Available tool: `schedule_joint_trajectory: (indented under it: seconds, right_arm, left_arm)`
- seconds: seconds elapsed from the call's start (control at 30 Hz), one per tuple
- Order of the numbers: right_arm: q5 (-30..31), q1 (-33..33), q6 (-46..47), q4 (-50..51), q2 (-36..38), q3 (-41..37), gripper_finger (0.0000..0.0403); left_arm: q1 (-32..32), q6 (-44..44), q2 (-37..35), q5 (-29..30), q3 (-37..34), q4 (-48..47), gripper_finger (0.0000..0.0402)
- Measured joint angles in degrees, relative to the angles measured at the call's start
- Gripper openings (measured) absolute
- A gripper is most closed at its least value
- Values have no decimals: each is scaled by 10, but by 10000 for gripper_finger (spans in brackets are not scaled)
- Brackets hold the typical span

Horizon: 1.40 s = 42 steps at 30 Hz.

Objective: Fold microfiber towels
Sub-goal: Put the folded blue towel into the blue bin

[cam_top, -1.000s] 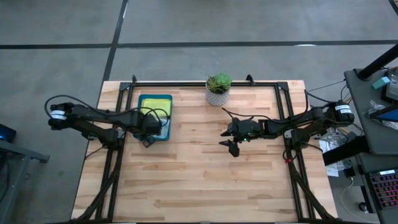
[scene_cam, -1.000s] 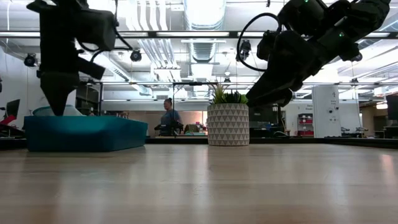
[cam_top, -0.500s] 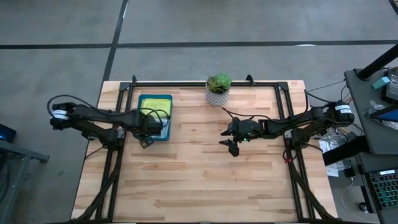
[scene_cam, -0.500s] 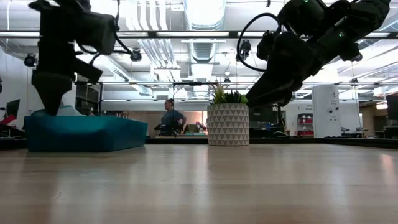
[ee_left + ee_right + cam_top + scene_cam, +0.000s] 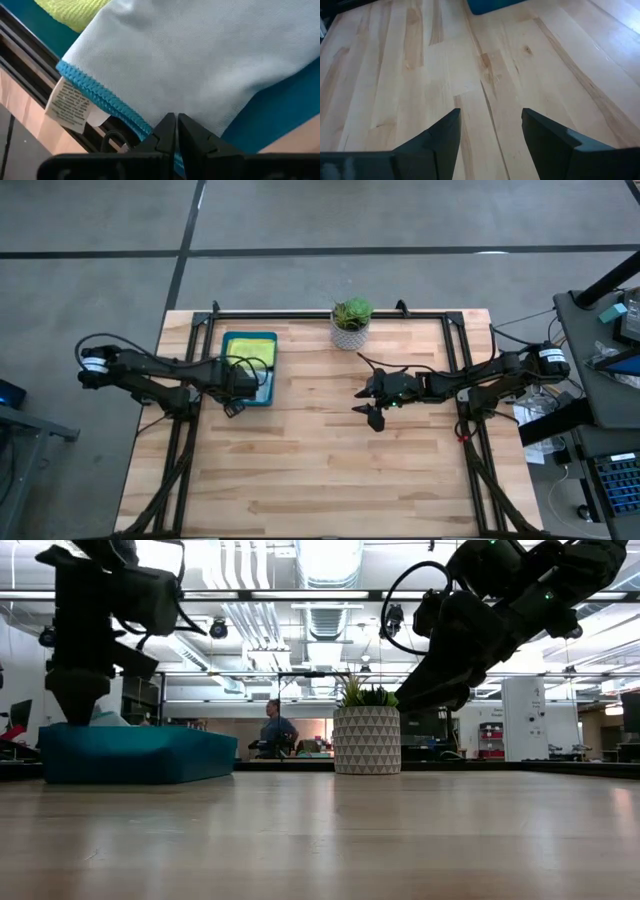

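Where left gripper (image 5: 176, 131) pinches, teal towel (image 5: 200, 65) lies.

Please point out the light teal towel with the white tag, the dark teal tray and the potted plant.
Light teal microfiber towel (image 5: 200, 65): left wrist view, middle of cloth.
Dark teal plastic tray (image 5: 140, 755): low view, front wall.
Potted plant in white patterned pot (image 5: 366, 740): low view, pot.

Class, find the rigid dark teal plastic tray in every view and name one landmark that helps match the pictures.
High view: the rigid dark teal plastic tray sits at the table's far left.
Low view: far left.
Left wrist view: under the light teal towel.
Right wrist view: top edge.
Shared landmark: potted plant.
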<state>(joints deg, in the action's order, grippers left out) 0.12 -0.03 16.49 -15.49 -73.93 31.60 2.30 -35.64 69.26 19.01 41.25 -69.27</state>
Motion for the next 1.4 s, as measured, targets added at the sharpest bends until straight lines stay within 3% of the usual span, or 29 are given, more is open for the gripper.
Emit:
schedule_joint_trajectory:
  seconds: [0.13, 0.33, 0.6, 1.4]
  right_arm:
    - [0, 0, 0, 0, 0, 0, 199]
    - [8, 0, -7, -1, 0, 0, 199]
    - [33, 0, -8, -1, 0, 0, 199]
    - [32, 0, -6, 2, 0, 0, 199]
  left_arm:
    - [0, 5, 5, 2, 14, -29, 6]
    - [19, 59, -20, 54, 60, -40, 6]
    - [82, 65, -28, 105, 31, -6, 6]
    - [93, 17, 47, 94, -2, 43, 6]
